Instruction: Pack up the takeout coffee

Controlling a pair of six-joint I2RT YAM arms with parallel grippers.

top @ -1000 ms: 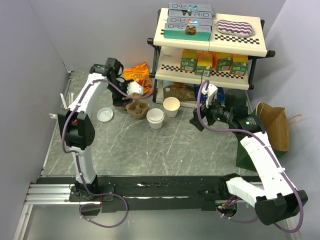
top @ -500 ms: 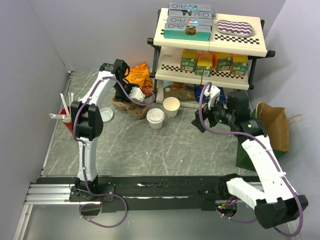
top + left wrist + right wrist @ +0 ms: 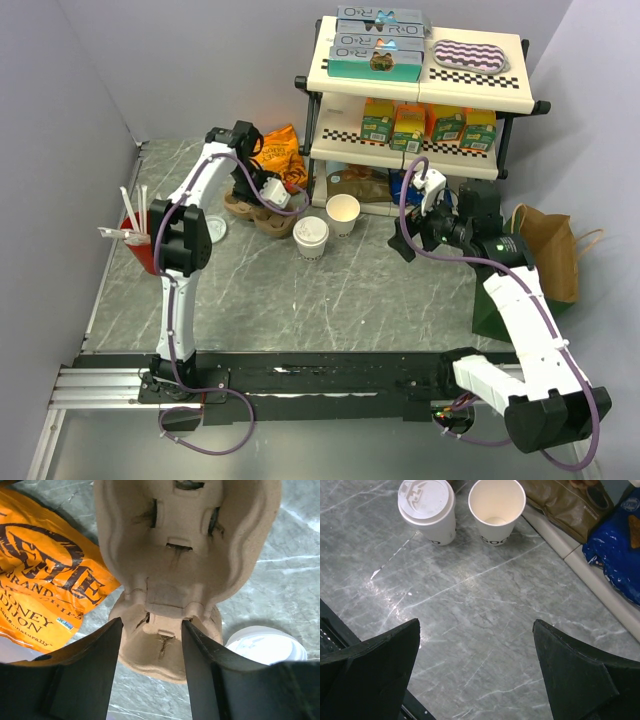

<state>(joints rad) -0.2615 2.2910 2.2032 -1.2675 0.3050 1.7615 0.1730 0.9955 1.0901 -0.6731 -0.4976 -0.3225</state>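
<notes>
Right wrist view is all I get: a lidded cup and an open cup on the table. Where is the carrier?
Observer: The carrier sits left of the lidded cup, next to an orange bag.
Operator: Is the left gripper on it?
Observer: The left gripper straddles its middle, open, with a gap showing on one side, so not yet clamped.
Operator: Any spare lid?
Observer: One lid lies on the table beside the carrier.
</notes>
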